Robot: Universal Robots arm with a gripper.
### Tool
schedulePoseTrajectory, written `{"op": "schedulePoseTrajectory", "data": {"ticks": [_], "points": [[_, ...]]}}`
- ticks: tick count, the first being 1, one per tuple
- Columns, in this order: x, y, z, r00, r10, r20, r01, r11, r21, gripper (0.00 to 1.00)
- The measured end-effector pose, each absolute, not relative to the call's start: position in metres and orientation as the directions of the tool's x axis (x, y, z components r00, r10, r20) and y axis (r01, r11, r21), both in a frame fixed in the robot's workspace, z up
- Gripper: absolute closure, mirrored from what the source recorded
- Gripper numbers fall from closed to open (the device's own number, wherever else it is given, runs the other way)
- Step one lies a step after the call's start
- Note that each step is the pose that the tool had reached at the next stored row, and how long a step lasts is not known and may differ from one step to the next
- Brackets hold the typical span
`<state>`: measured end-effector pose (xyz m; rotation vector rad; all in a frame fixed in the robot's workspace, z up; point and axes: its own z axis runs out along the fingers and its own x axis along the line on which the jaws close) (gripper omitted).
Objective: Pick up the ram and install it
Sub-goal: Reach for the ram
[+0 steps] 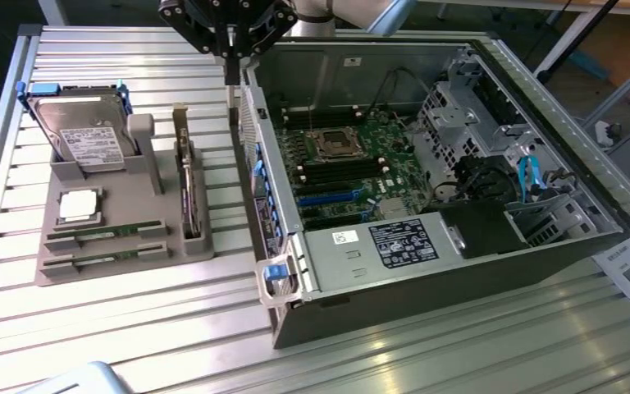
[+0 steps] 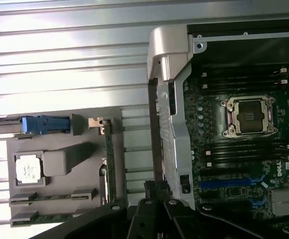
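Note:
Two ram sticks, thin and green, lie side by side in slots at the near end of the grey holder (image 1: 85, 275): one ram stick (image 1: 107, 233) (image 2: 52, 195) and another (image 1: 105, 258) (image 2: 44, 217). My gripper (image 1: 230, 75) (image 2: 153, 191) hangs high over the far end of the table, above the gap between the holder and the open computer case (image 1: 435, 271). Its fingers are shut with nothing between them. The motherboard's dark memory slots (image 1: 331, 170) (image 2: 246, 149) lie beside the processor socket (image 1: 335, 144) (image 2: 248, 117).
The holder also carries a hard drive (image 1: 79, 131), a square silver processor chip (image 1: 79, 205) (image 2: 28, 168) and an upright dark expansion card (image 1: 189, 193) (image 2: 108, 164). The case's metal side wall (image 1: 258, 164) (image 2: 171, 129) rises between holder and motherboard. Ribbed metal tabletop (image 1: 129, 328) surrounds everything.

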<state>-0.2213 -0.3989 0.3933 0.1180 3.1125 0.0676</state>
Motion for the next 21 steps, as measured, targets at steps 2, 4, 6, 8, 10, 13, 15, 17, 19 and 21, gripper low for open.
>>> {"op": "schedulePoseTrajectory", "data": {"ticks": [2, 4, 6, 8, 10, 13, 15, 17, 19, 21], "points": [[-0.225, -0.399, 0.393, -0.997, 0.076, -0.024, 0.075, 0.996, 0.044, 0.90], [-0.231, -0.399, 0.393, -0.997, 0.076, -0.024, 0.075, 0.996, 0.044, 0.90], [-0.239, -0.399, 0.393, -0.997, 0.076, -0.025, 0.075, 0.996, 0.044, 0.90], [-0.245, -0.399, 0.393, -0.997, 0.076, -0.025, 0.075, 0.996, 0.044, 0.90], [-0.252, -0.399, 0.393, -0.997, 0.076, -0.025, 0.075, 0.996, 0.044, 0.90], [-0.262, -0.399, 0.393, -0.997, 0.076, -0.024, 0.075, 0.996, 0.044, 0.90], [-0.271, -0.399, 0.393, -0.997, 0.076, -0.025, 0.075, 0.996, 0.044, 0.90], [-0.281, -0.399, 0.393, -0.997, 0.076, -0.024, 0.075, 0.996, 0.044, 0.90], [-0.289, -0.399, 0.393, -0.997, 0.076, -0.024, 0.075, 0.996, 0.044, 0.90], [-0.295, -0.399, 0.393, -0.997, 0.076, -0.025, 0.075, 0.996, 0.044, 0.90]]}}
